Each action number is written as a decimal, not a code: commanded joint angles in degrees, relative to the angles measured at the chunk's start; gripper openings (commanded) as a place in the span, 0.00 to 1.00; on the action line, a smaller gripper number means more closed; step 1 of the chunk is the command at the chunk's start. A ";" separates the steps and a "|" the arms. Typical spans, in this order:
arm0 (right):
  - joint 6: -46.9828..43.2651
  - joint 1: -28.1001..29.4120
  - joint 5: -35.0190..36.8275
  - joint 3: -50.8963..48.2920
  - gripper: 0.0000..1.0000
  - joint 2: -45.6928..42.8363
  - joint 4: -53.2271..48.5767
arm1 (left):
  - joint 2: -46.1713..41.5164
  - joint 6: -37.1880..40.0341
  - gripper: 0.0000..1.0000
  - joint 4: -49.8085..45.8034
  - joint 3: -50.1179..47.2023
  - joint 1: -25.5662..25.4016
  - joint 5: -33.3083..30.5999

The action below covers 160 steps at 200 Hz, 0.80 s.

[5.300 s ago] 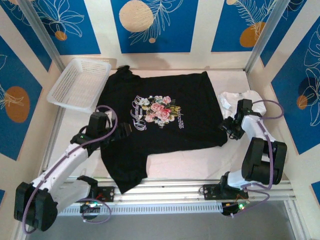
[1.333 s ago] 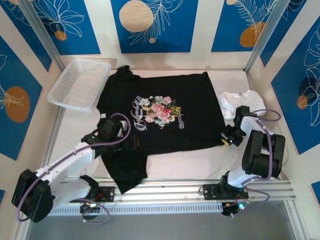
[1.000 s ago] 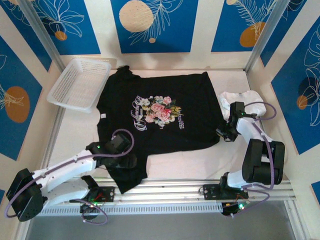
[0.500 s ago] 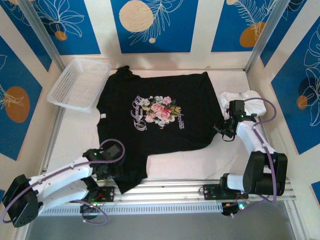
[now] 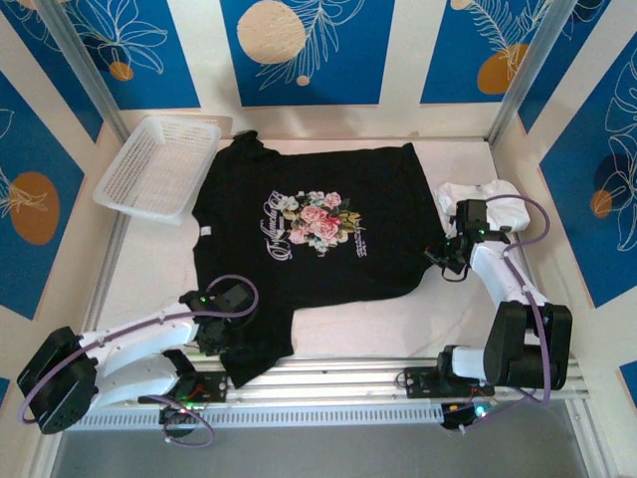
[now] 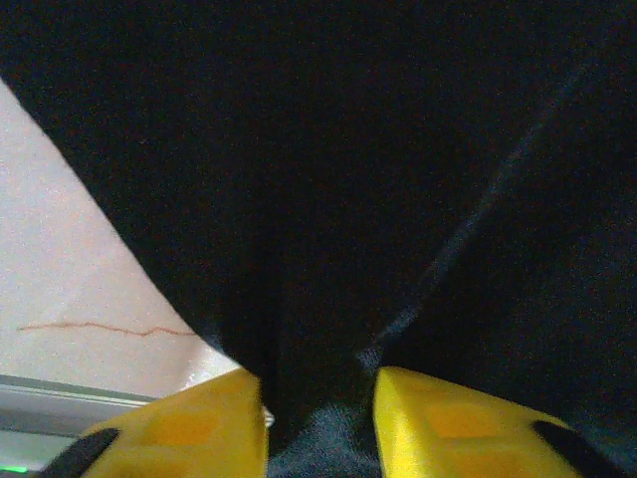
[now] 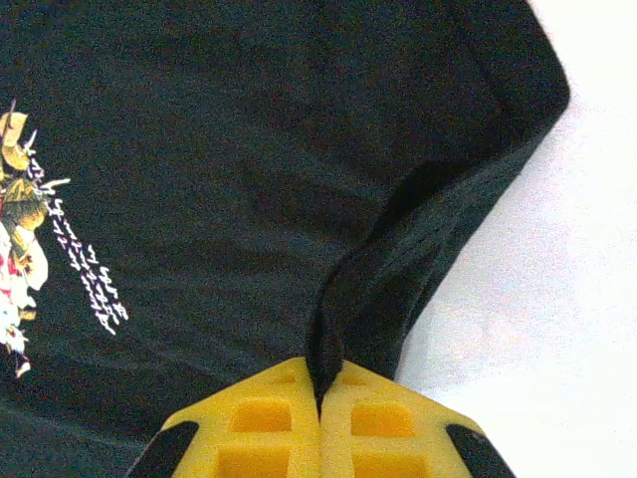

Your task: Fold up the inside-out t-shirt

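**Figure: Taking hold of two edges of the shirt before the fold**

The inside-out t-shirt point(image 5: 328, 264) lies spread flat on the bench point(image 5: 368, 324), floral print upward. Its far corner is just beside the basket point(image 5: 159, 164), and the rest spreads away from the basket.

The right gripper point(image 7: 320, 370) is at the shirt edge farthest from the basket. Its fingers are pressed together, clamped on a raised fold of black cloth.

The left gripper point(image 6: 317, 376) is at the shirt corner nearest the arms, well apart from the basket. Its fingers stand a little apart with bunched cloth in the gap; whether they grip it cannot be told.

Technique (a judgement): the left fingers should bite well into the cloth before any lift, taking the full thickness at that corner and not a thin edge. Both arms should then rise together and keep the cloth taut between them, so the fold line falls straight. The right arm should stay clear of the white garment point(image 5: 483, 199) just beyond its edge of the shirt.

Count: one t-shirt, one white garment, one basket, two grippers.
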 commanded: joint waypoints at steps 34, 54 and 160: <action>-0.93 0.53 -1.49 -0.34 0.03 -1.36 -0.54 | -0.86 0.96 0.06 6.77 -0.61 -0.66 -1.18; -1.11 0.53 -1.06 -0.45 0.03 -2.28 -0.76 | -2.90 1.69 0.00 3.79 1.13 -0.53 -4.12; -3.61 -0.28 -1.48 12.75 0.02 -11.17 -0.07 | -13.70 34.70 0.00 3.08 40.44 7.91 -30.35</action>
